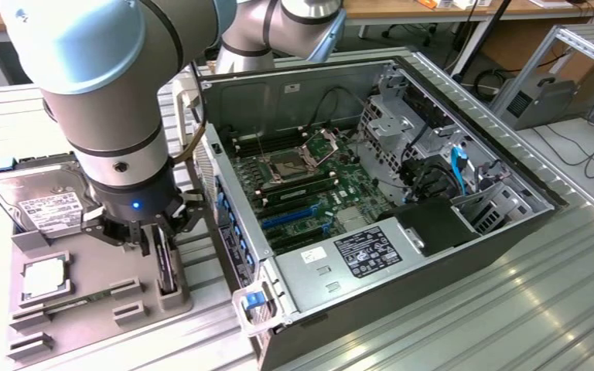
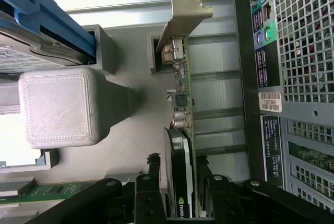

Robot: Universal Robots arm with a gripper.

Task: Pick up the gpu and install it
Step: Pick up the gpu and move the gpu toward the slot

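Observation:
The gpu (image 1: 166,261) stands on edge in a slot of the grey holder tray (image 1: 121,270), beside the open computer case (image 1: 380,193). In the wrist view the gpu (image 2: 180,109) shows edge-on, a thin dark card with its silver bracket (image 2: 189,12) at the far end and a black fan shroud near the camera. My gripper (image 1: 158,232) has come down over it. The gripper (image 2: 180,174) has a black finger (image 2: 151,182) on each side of the card and is part open, not yet shut on it. The card still rests in its slot.
On the tray lie a hard drive with blue rails (image 1: 44,197), a square CPU chip (image 1: 44,278) and a memory stick (image 1: 70,305). The case's perforated rear panel (image 2: 297,78) is close beside the card. Blue expansion slots (image 1: 297,218) show on the motherboard inside.

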